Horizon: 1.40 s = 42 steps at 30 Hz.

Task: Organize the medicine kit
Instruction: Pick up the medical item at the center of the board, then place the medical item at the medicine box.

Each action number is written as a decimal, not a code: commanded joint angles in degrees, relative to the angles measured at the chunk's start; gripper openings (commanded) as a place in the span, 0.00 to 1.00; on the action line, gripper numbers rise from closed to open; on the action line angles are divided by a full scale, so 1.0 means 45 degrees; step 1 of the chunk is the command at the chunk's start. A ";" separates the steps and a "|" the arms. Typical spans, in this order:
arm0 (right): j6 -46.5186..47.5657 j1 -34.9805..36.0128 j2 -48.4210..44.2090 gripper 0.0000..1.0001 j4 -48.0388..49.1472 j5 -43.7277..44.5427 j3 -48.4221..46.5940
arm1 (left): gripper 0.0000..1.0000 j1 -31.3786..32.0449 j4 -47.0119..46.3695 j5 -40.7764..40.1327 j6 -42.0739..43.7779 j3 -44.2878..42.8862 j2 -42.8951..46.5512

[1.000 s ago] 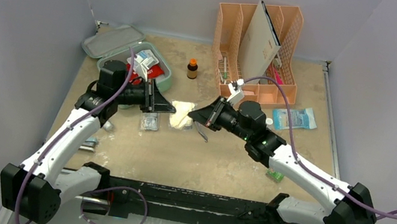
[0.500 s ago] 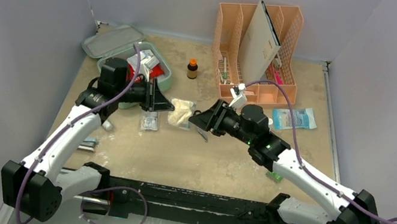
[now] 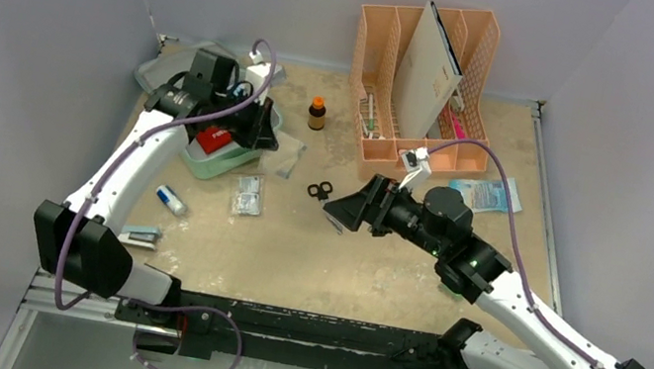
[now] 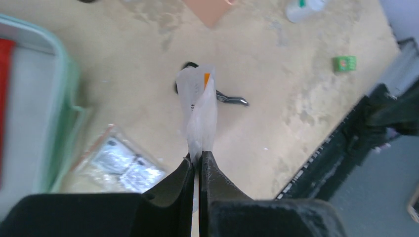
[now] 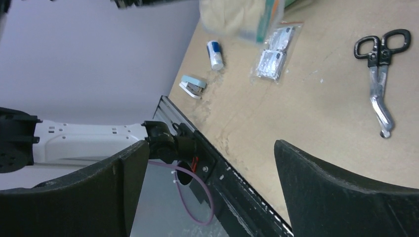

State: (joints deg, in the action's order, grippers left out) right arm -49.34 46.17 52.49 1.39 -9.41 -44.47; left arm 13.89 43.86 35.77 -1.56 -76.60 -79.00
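Note:
The medicine kit is a mint-green case standing open at the back left, a red pouch inside it; its lid lies behind it. My left gripper hangs at the kit's right rim. It is shut on a clear plastic bag with an orange mark; its jaws pinch the bag's edge above the table. The kit's rim shows at the left of that view. My right gripper stands wide open and empty mid-table, just right of the black-handled scissors.
A bag of blister packs, a white and blue tube and a pale blue stapler-like item lie front left. A brown bottle, a peach organizer and a blue packet sit at the back.
The left arm moved the bag a little toward the back, beside the kit. The right gripper opened and drew back right, leaving the scissors lying on the table.

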 commanded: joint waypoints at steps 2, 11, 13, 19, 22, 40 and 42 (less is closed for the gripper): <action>0.0574 0.0009 -0.0969 0.99 -0.1247 0.0412 -0.0227 | 0.00 -0.1278 -0.0092 -0.2040 -0.0093 -0.1394 -0.0729; 0.1197 0.0012 -0.2043 0.99 -0.2368 0.1181 -0.0217 | 0.00 -0.3726 -0.3796 -0.3648 -0.3192 -0.0384 -0.1121; 0.1233 0.0002 -0.2091 0.99 -0.2401 0.1291 -0.0228 | 0.00 -0.3965 -0.4596 -0.4330 -0.3804 -0.0072 -0.1189; 0.1259 0.0012 -0.2245 0.99 -0.2367 0.1424 -0.0062 | 0.00 -0.4476 -0.5828 -0.5261 -0.5246 0.0756 -0.1704; 0.1277 0.0008 -0.2268 0.99 -0.2548 0.1398 -0.0113 | 0.00 -0.4821 -0.6358 -0.5865 -0.5616 0.1112 -0.1871; 0.1259 0.0000 -0.2504 0.99 -0.2653 0.2062 -0.0146 | 0.00 -0.6631 -0.7940 -0.3650 -0.6742 0.1470 -0.4666; 0.1260 0.0002 -0.2497 0.99 -0.2653 0.2276 -0.0177 | 0.00 -0.6800 -0.7967 -0.3416 -0.6795 0.1475 -0.4929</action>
State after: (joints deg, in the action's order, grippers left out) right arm -44.51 46.17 41.85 -11.25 -1.85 -44.45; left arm -15.03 11.27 17.28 -31.00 -70.37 -99.68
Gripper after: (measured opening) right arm 0.987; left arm 0.017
